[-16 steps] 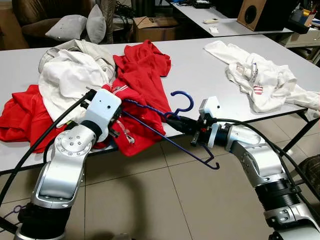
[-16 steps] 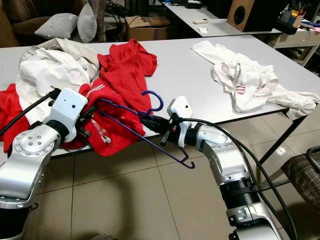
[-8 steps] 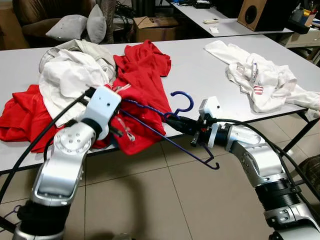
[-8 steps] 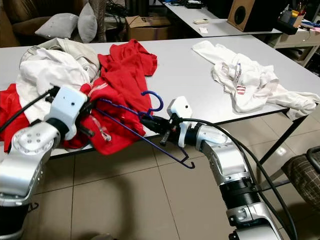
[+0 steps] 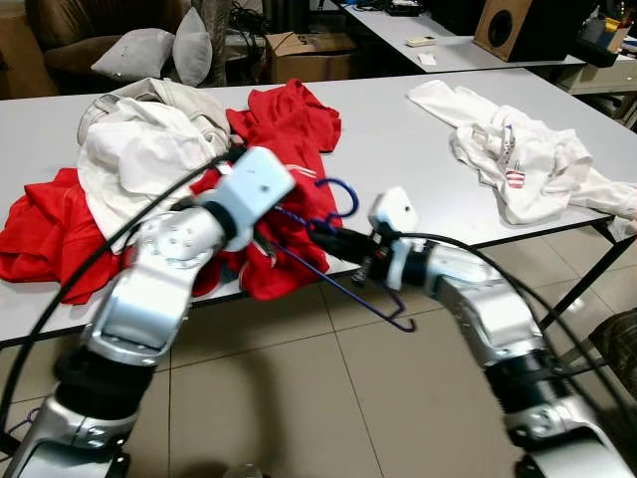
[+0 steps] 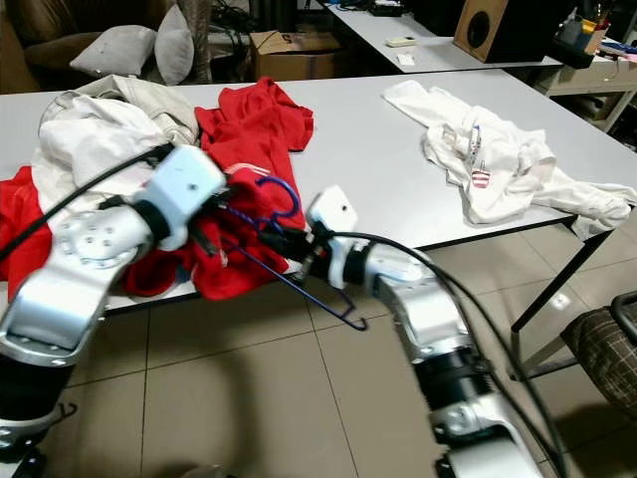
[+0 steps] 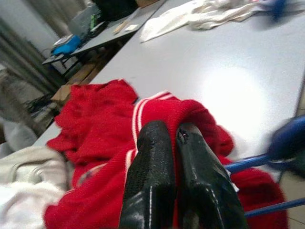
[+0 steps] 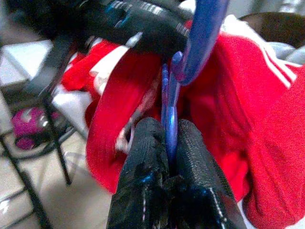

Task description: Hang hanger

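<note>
Right pincer (image 8: 167,143) pinches my stiff, dark blue hanger (image 5: 338,261) below its hook; left pincer (image 7: 169,164) nips the limp red shirt (image 7: 157,114) beside it.

**Count of Things on and Around the Table**

Two blue hangers are in view. Two grippers are present, the left gripper (image 7: 164,143) and the right gripper (image 8: 164,143). Red garments (image 5: 284,134) number at least two: one at the table's (image 5: 398,139) middle and one at its left edge (image 5: 40,234); whether they join under the pile cannot be told. White clothing lies in two heaps, one left (image 5: 139,149) and one right (image 5: 518,164). Two grey cushions (image 5: 164,50) sit behind, beside one cardboard box (image 5: 309,50). One speaker (image 5: 513,25) stands on a second table.
</note>
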Controlling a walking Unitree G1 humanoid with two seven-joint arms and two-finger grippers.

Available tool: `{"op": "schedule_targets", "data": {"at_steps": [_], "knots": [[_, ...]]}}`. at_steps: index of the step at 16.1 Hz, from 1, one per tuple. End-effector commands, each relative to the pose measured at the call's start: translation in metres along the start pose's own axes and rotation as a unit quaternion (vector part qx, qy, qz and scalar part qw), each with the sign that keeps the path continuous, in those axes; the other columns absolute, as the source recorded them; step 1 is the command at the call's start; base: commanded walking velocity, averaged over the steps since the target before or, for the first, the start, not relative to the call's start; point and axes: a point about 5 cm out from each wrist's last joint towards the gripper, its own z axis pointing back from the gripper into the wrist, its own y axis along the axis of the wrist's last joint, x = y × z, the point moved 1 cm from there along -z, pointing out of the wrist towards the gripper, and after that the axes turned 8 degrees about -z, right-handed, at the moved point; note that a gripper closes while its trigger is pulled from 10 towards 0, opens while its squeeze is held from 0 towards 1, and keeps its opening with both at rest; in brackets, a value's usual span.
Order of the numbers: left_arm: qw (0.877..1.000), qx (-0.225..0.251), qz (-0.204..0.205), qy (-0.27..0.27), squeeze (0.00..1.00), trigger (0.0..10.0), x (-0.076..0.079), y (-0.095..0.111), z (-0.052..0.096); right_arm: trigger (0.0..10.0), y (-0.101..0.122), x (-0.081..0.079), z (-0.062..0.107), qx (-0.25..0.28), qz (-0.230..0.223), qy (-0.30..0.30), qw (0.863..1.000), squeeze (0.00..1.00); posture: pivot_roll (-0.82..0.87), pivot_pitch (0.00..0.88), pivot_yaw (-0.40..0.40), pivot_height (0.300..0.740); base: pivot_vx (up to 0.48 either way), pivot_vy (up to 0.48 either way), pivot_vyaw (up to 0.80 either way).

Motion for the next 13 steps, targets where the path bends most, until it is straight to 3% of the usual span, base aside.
{"op": "schedule_targets", "data": {"at_steps": [1, 2, 3, 4, 5, 8, 9, 10, 13], "knots": [[0.999, 0.017, -0.006, -0.028, 0.00, 0.0, 0.009, 0.010, -0.005, 10.0, 0.012, 0.002, -0.004, 0.022, 0.009, -0.007, 1.000, 0.00, 0.12, 0.000, -0.021, 0.740, 0.000, 0.000, 0.00], [0.999, 0.010, -0.018, -0.027, 0.00, 0.3, 0.009, 0.008, -0.008, 10.0, 0.015, 0.000, -0.005, 0.034, 0.003, 0.000, 0.999, 0.00, 0.12, 0.000, -0.021, 0.740, 0.000, 0.000, 0.00], [0.999, 0.004, -0.025, -0.026, 0.00, 10.0, 0.009, 0.007, -0.010, 10.0, 0.016, -0.002, -0.005, 0.040, 0.002, 0.006, 0.999, 0.00, 0.12, 0.000, -0.021, 0.740, 0.000, 0.000, 0.00], [0.999, 0.007, -0.010, -0.030, 0.00, 10.0, 0.007, 0.006, -0.011, 10.0, 0.016, -0.003, -0.005, 0.043, 0.001, 0.009, 0.999, 0.00, 0.12, 0.000, -0.022, 0.740, 0.000, 0.000, 0.00], [0.999, 0.012, 0.011, -0.035, 1.00, 10.0, 0.006, 0.006, -0.011, 10.0, 0.016, -0.005, -0.005, 0.046, -0.002, 0.012, 0.999, 0.00, 0.12, 0.000, -0.019, 0.740, 0.000, 0.000, 0.00], [0.999, 0.013, 0.039, -0.030, 1.00, 10.0, -0.003, 0.004, -0.012, 10.0, 0.014, -0.010, -0.005, 0.048, -0.008, 0.028, 0.998, 0.00, 0.11, 0.000, -0.011, 0.740, 0.000, 0.000, 0.00], [0.997, 0.020, 0.064, -0.029, 1.00, 10.0, -0.006, 0.005, -0.012, 10.0, 0.013, -0.010, -0.004, 0.047, -0.009, 0.028, 0.998, 0.00, 0.11, 0.000, -0.007, 0.740, 0.000, 0.000, 0.00], [0.992, 0.037, 0.117, -0.035, 1.00, 10.0, -0.009, 0.009, -0.012, 10.0, 0.012, -0.009, -0.003, 0.046, -0.011, 0.026, 0.999, 0.00, 0.11, 0.000, -0.005, 0.740, 0.000, 0.000, 0.00], [0.979, 0.075, 0.181, -0.051, 1.00, 10.0, -0.016, 0.017, -0.012, 10.0, 0.011, -0.007, 0.000, 0.045, -0.014, 0.025, 0.999, 0.00, 0.11, 0.000, -0.006, 0.740, 0.000, 0.000, 0.00]]}}
